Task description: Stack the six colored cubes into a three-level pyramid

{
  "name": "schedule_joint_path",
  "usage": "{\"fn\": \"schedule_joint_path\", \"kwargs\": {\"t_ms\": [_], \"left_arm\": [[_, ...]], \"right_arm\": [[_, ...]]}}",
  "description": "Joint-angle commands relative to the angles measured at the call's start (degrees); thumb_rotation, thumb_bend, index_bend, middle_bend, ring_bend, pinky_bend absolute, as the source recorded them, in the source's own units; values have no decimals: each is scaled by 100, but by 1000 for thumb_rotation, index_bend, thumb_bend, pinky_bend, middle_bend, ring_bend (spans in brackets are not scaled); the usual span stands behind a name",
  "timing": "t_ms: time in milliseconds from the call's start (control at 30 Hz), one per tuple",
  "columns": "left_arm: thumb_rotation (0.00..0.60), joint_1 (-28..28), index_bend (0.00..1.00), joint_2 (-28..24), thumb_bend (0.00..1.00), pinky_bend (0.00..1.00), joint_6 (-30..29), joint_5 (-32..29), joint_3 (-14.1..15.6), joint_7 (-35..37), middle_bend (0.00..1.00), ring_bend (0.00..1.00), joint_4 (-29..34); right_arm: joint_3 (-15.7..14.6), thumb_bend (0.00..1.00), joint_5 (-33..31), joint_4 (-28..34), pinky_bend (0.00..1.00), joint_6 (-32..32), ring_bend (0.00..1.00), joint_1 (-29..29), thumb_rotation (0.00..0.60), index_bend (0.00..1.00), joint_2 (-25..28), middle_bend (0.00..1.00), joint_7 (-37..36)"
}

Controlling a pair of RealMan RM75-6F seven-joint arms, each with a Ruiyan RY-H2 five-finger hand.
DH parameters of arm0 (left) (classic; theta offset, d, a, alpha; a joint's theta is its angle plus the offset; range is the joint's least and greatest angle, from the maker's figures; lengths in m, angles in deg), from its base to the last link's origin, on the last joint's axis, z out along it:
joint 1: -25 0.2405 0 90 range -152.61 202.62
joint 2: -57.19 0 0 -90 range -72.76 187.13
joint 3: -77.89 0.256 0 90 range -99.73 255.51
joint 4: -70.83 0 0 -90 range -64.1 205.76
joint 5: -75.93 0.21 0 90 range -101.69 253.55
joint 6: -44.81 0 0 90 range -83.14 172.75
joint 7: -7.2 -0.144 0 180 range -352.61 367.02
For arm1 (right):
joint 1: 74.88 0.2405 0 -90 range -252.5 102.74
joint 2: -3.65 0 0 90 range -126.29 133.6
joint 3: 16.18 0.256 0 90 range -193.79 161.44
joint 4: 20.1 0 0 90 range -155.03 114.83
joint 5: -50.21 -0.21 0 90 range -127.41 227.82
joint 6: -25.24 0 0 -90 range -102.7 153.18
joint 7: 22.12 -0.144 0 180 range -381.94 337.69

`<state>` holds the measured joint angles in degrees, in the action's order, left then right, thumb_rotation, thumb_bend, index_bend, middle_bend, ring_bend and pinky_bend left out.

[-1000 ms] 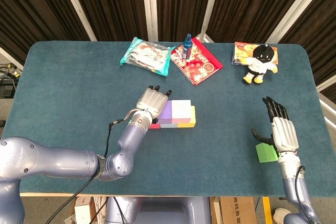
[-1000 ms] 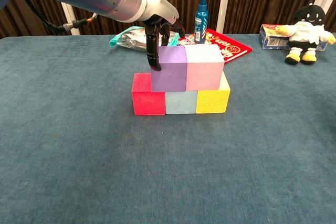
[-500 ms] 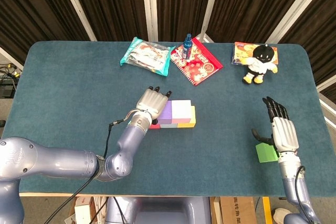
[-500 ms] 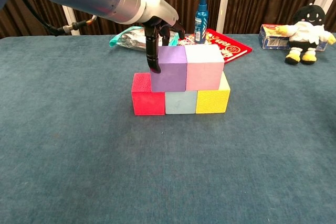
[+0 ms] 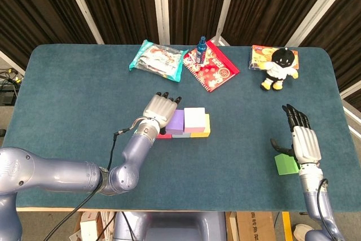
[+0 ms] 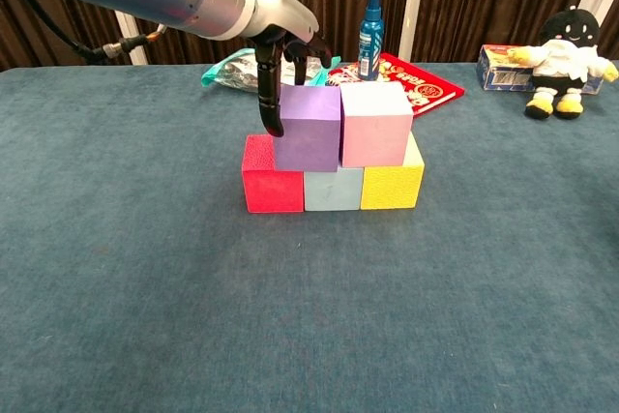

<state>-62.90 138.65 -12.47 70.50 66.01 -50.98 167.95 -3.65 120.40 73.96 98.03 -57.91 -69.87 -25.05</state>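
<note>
While my left hand releases the purple cube on the second level beside the pink cube, red, light blue and yellow cubes form the base. My right hand, fingers apart, hovers above the green cube.

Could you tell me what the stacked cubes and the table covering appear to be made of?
The purple cube, pink cube and red cube look like matte foam or soft plastic, with slightly pebbled faces. The table covering appears to be teal felt or short-pile fabric, with a mottled, non-reflective nap.
</note>
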Motion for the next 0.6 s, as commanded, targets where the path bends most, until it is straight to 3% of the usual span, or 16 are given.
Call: {"fn": "schedule_joint_path", "kwargs": {"t_ms": [33, 600], "left_arm": [[600, 43, 0, -47, 168, 135, -42, 52, 13, 36, 174, 76, 59], [600, 238, 0, -155, 168, 135, -87, 308, -96, 344, 166, 76, 309]], "right_arm": [[0, 328, 1, 4, 0, 0, 0, -1, 600, 0, 1, 0, -1], [-14, 329, 44, 43, 0, 25, 0, -15, 600, 0, 16, 0, -13]]}}
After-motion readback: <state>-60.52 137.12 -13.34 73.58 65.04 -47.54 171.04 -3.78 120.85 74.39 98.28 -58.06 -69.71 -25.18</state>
